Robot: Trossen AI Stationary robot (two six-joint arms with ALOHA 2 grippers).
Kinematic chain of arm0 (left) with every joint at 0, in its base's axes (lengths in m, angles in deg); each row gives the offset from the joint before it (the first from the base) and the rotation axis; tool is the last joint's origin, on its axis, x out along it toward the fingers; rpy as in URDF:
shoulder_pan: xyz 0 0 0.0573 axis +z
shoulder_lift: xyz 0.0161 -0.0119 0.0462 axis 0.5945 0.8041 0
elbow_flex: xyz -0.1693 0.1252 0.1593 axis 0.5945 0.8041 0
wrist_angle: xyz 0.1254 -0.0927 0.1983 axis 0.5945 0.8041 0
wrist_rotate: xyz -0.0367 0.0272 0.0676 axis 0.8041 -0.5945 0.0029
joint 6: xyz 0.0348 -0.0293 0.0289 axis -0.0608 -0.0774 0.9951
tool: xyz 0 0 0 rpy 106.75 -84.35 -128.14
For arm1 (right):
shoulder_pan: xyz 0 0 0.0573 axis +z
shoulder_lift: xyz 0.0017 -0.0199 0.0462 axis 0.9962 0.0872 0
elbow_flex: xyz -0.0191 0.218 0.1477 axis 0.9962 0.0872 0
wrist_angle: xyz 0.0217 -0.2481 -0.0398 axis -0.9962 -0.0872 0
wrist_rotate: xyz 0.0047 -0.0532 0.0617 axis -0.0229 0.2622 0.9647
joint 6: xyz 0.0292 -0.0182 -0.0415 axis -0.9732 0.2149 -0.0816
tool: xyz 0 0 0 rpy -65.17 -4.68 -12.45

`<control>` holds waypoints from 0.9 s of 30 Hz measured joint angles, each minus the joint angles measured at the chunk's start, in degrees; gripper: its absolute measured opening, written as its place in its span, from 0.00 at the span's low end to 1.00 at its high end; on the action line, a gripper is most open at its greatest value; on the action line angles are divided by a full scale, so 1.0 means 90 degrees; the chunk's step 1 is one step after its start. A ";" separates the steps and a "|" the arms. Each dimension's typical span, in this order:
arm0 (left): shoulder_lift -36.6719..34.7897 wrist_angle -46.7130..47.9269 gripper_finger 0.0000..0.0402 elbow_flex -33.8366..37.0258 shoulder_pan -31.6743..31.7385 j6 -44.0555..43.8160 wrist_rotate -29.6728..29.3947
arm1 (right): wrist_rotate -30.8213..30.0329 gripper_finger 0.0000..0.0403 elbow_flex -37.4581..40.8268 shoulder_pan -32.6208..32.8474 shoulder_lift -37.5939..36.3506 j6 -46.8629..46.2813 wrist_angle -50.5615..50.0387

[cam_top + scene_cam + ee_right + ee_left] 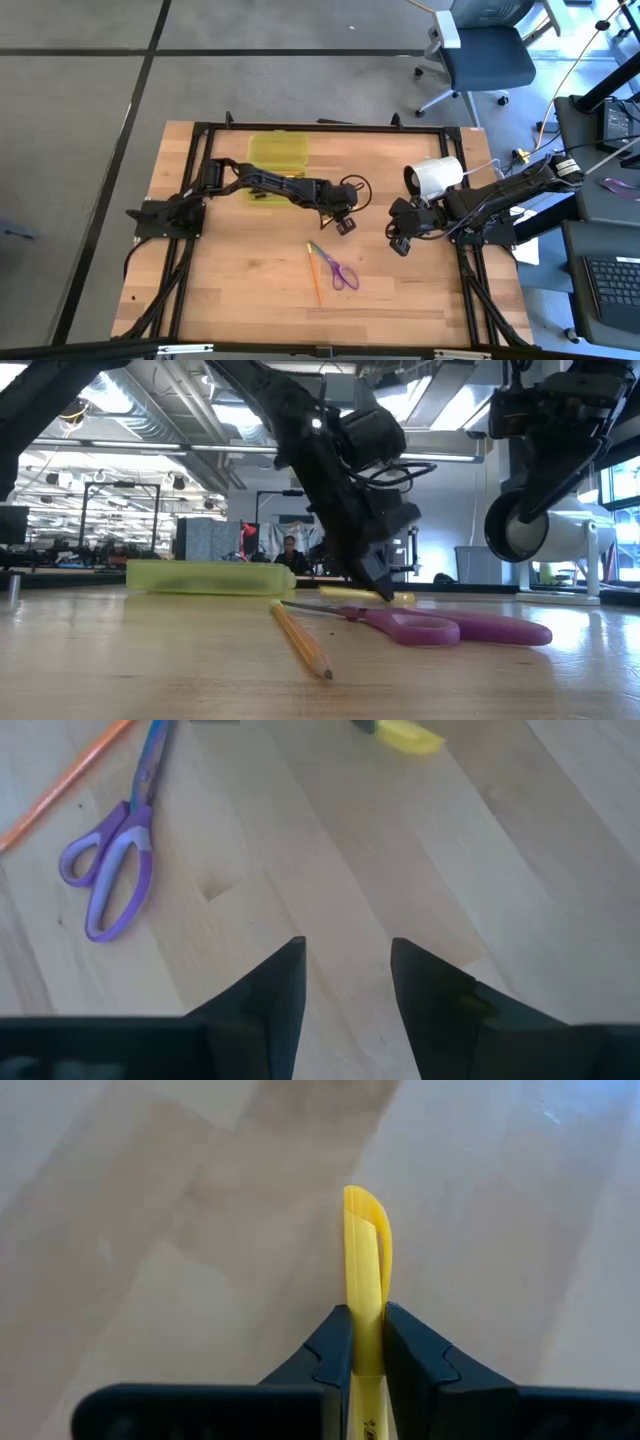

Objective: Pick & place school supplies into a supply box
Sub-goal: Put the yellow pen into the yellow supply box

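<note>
Quick count of what's on the bench: one pair of purple-handled scissors, one orange pencil lying right beside it, and one yellow pen pinched between the fingers of the left gripper. One yellow-green supply box is counted near the far edge, and one white cylinder over on the right side. Two arms are seen, so two grippers in total, the right gripper being the second, with two fingers on each.

Open-plan lab: exposed ceiling ducts, office chair
</note>
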State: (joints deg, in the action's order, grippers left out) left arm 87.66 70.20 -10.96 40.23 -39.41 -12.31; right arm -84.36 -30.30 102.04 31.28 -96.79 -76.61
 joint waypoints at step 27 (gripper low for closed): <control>-0.5549 0.1653 0.09 0.2566 0.0953 0.2796 0.0108 | -0.1539 0.38 0.0007 0.0000 0.0000 0.0181 0.0764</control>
State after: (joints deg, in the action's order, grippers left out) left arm 37.72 85.07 12.14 48.80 -14.25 -11.34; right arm -98.20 -30.24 102.04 31.28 -95.16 -69.73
